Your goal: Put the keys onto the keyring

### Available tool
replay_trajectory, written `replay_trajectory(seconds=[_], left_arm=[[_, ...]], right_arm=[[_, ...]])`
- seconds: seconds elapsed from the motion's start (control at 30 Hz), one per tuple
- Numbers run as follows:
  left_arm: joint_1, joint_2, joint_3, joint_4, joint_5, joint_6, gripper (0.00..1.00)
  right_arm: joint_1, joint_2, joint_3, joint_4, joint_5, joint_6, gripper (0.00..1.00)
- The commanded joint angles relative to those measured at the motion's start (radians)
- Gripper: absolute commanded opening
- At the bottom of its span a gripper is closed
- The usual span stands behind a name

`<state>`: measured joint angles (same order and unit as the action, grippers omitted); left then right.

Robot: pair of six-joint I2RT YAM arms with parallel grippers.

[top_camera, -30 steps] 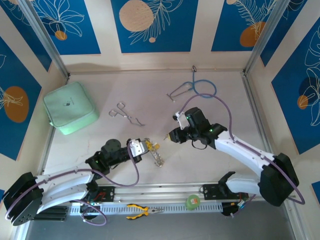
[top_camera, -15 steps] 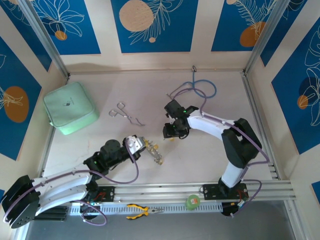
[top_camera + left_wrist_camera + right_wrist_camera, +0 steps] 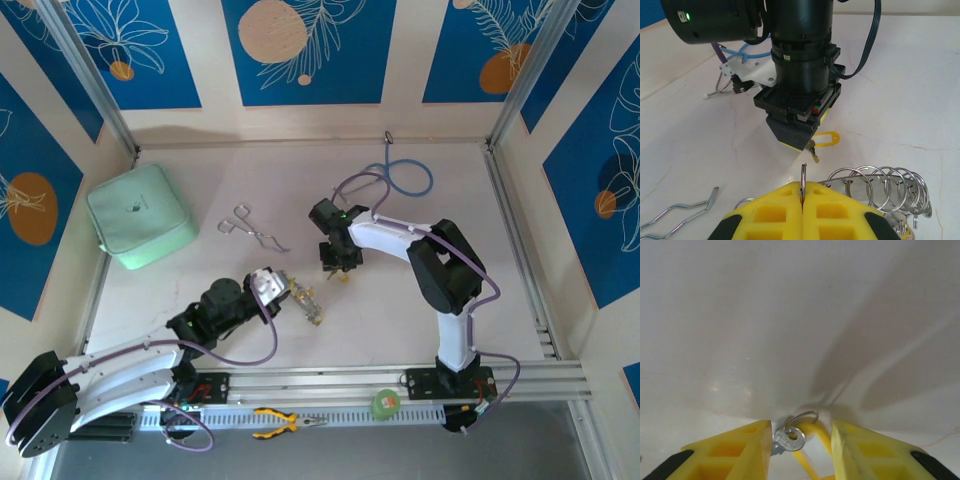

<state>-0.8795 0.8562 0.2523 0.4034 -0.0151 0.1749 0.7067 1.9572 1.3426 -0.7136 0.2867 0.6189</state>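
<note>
The keyring (image 3: 312,308) lies in front of my left gripper (image 3: 275,290), a silvery piece fringed with several split rings (image 3: 887,184). In the left wrist view my left gripper (image 3: 803,187) is shut on one of those rings, held edge-on and upright between the yellow pads. A silver key (image 3: 789,439) with a yellow tag (image 3: 826,140) lies on the table just beyond it. My right gripper (image 3: 335,262) points down over that key. Its jaws (image 3: 801,432) stand open astride it, and the key head rests against the left pad (image 3: 747,450).
A mint-green pouch (image 3: 140,215) sits at the left. Silver forceps (image 3: 252,230) lie mid-table, and a blue-tubed stethoscope (image 3: 395,178) lies at the back. Yellow-handled pliers (image 3: 285,422) and a green tape roll (image 3: 383,404) rest on the front rail.
My right gripper has moved left and slightly back, coming down over the yellow-tagged key, and its arm has folded in. My left gripper has stayed shut on the ring, almost still.
</note>
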Motion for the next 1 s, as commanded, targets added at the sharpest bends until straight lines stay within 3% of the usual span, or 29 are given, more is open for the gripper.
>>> replay_trajectory(seconds=[0.0, 0.27, 0.63, 0.73, 0.83, 0.97], left_arm=[[0.004, -0.007, 0.017, 0.044, 0.045, 0.015, 0.00], [0.003, -0.003, 0.026, 0.048, -0.009, -0.005, 0.00], [0.003, 0.012, 0.042, 0.012, -0.029, 0.011, 0.00], [0.004, 0.028, 0.045, 0.015, -0.026, 0.007, 0.00], [0.004, 0.046, 0.048, 0.017, -0.006, 0.005, 0.00], [0.003, 0.069, 0.051, 0.032, 0.025, 0.003, 0.00]], right_arm=[[0.011, 0.023, 0.031, -0.055, 0.050, 0.021, 0.34], [0.027, 0.030, 0.049, -0.066, 0.084, 0.012, 0.27], [0.045, 0.012, 0.058, -0.080, 0.125, -0.008, 0.01], [0.053, -0.047, 0.027, -0.051, 0.120, -0.024, 0.00], [0.054, -0.131, -0.042, 0.016, 0.040, -0.056, 0.00], [0.023, -0.234, -0.153, 0.109, -0.170, -0.072, 0.00]])
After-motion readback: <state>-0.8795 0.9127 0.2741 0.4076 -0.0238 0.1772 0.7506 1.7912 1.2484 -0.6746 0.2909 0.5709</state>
